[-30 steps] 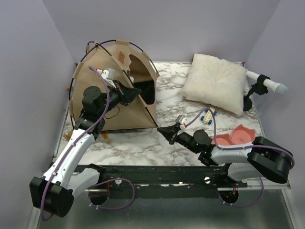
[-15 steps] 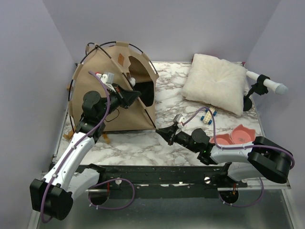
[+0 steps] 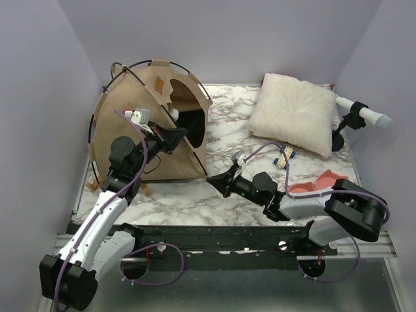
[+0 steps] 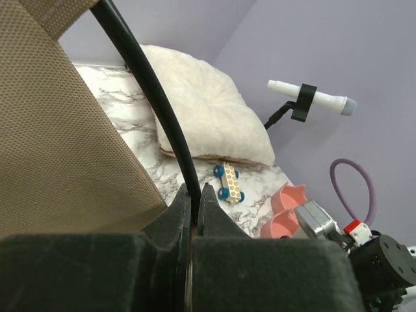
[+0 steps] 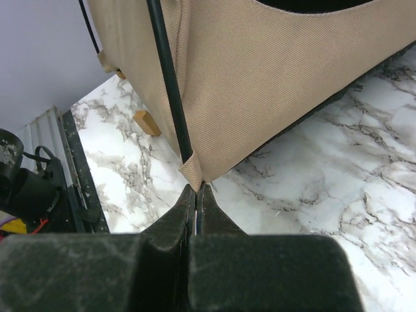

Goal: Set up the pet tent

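Tent [image 3: 174,161] slid left, right gripper [image 3: 211,180] pinching its corner

- pet tent [image 3: 107,123]: tan fabric, black poles [image 4: 162,110]
- pillow [image 3: 292,114]: creamy white
- table [image 3: 227,123]: white marble, grey veins
- bowl [image 3: 318,182]: pink
- toy car [image 4: 229,184]: beige, blue wheels

White pillow [image 3: 292,114] lies on marble table [image 3: 229,133]. Tan brick cart with blue wheels [image 3: 283,159] sits just beside the pillow's near edge. Pink bowl [image 3: 325,181] is nearer than the pillow, and a white tube on a black stand [image 3: 361,114] is to the pillow's right.
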Action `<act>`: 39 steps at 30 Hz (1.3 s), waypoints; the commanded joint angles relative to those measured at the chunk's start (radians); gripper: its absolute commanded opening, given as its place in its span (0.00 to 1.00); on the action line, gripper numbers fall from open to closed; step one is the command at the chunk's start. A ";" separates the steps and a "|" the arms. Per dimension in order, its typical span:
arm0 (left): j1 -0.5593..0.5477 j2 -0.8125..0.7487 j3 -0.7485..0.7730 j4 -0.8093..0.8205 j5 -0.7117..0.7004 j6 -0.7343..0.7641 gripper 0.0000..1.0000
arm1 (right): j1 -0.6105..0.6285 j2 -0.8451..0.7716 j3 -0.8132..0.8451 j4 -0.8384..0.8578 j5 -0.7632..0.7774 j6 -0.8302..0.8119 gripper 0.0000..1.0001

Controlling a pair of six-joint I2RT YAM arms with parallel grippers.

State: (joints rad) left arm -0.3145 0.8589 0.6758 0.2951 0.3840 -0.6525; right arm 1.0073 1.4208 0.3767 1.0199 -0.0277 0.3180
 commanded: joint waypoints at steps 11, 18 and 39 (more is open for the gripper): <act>0.005 -0.060 -0.039 0.025 -0.058 0.055 0.00 | 0.010 0.035 0.025 0.114 0.024 0.095 0.01; 0.005 -0.074 -0.041 -0.121 0.039 0.128 0.00 | 0.010 -0.034 0.032 0.056 0.066 0.080 0.05; 0.005 -0.051 0.077 -0.266 0.035 0.056 0.00 | 0.011 -0.141 0.135 -0.325 0.037 -0.120 0.56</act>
State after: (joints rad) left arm -0.3141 0.8036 0.7273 0.0257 0.4267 -0.6140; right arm 1.0092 1.2419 0.4801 0.7761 0.0238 0.2081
